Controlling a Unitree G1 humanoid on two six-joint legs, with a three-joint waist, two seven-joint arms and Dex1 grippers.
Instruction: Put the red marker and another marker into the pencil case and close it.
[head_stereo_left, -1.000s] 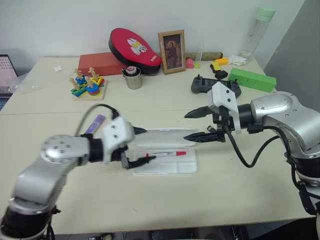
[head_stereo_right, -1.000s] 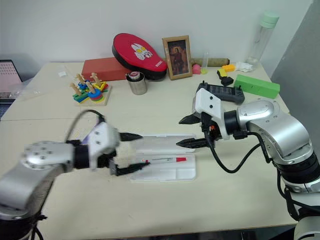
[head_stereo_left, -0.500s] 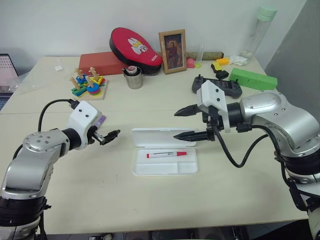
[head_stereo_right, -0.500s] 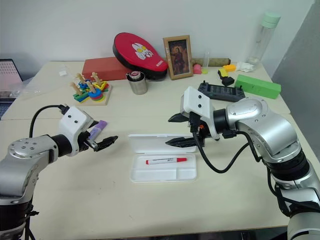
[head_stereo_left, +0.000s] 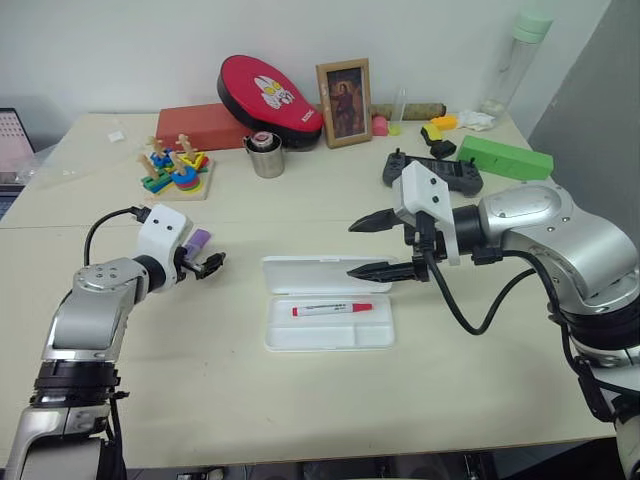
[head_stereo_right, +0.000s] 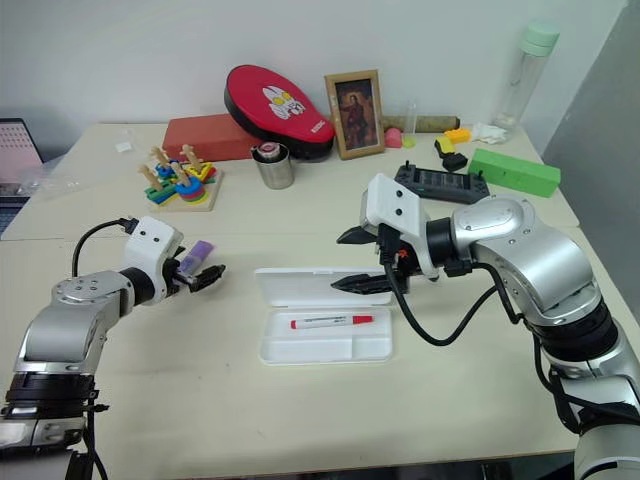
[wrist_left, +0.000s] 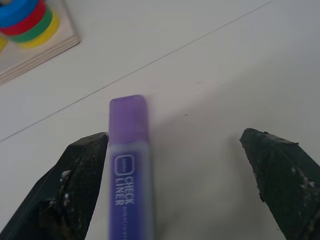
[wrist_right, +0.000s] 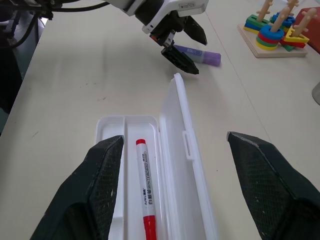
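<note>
The purple marker (wrist_left: 127, 170) is what's up next, and it's lying flat on the table (head_stereo_left: 300, 390), well to the left of the pencil case (head_stereo_left: 330, 305), with the toy stacking board (head_stereo_left: 175, 172) further back beyond it. It looks short, thick and stiff, probably very light, with a smooth plastic barrel that could squirt out of a pinch if grabbed near the cap. The flat labelled middle is likely the best spot to be gripped, across the narrow width.

The left gripper (wrist_left: 175, 165) is spread wide and empty, with one finger right alongside the marker's barrel and the other well off to the far side, so the marker is sitting off-centre between the jaws.

The pencil case is lying open, lid folded back, and the red marker (head_stereo_left: 332, 309) is already resting in the long compartment of the tray. The lid looks thin and springy, so it should be pushed shut gently.

Just right of the case, the right gripper (head_stereo_left: 365, 247) is held above the lid edge, fingers parted fairly wide, nothing between them.
</note>
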